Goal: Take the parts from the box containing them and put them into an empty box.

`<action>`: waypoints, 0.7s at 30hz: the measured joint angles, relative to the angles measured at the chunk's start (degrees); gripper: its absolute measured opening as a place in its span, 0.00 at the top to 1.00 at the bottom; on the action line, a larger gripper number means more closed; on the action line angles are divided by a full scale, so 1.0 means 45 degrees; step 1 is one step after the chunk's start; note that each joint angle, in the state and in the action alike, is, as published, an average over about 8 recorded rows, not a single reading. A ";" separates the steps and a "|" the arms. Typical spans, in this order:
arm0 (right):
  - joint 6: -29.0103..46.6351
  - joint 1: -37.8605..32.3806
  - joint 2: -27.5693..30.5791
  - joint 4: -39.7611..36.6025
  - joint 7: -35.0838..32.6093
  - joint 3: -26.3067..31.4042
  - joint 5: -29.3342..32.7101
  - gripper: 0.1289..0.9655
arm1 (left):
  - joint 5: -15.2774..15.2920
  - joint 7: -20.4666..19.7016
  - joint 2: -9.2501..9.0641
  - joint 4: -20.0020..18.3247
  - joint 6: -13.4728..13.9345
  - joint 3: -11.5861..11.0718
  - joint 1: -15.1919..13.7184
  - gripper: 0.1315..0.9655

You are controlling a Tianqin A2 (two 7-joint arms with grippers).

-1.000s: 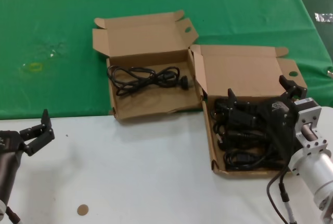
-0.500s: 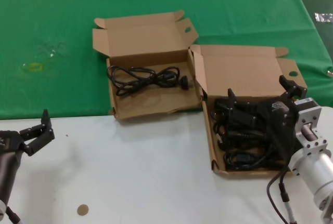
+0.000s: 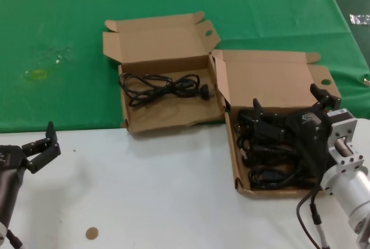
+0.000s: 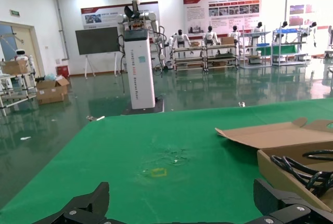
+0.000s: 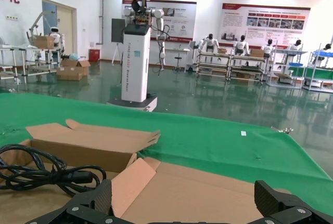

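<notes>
Right tool (image 3: 287,106) gapes over the parts (image 3: 272,151) (lid (image 3: 272,78) behind).

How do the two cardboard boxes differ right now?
The left box holds a single coiled cord; the right box holds a pile of cords. The right gripper hangs open over the right box; nothing is over the left. Both are brown, with lids open.

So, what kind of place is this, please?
Probably a robotics lab or exhibition hall: a tall white robot on a pedestal, wall display boards, shelving racks, and a work table partly covered with green cloth holding cardboard boxes.
</notes>
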State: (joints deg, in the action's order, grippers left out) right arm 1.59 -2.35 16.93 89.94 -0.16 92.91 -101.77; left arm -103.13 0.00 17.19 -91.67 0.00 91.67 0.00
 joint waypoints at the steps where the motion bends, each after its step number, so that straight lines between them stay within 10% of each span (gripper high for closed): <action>1: 0.0000 0.0000 0.0000 0.0000 0.0000 0.0000 0.0000 0.00 | 0.0000 0.0000 0.0000 0.0000 0.0000 0.0000 0.0000 0.00; 21: 0.0000 0.0000 0.0000 0.0000 0.0000 0.0000 0.0000 0.00 | 0.0000 0.0000 0.0000 0.0000 0.0000 0.0000 0.0000 0.00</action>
State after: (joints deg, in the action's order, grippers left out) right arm 1.59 -2.35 16.93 89.94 -0.16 92.91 -101.77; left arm -103.13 0.00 17.19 -91.67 0.00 91.67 0.00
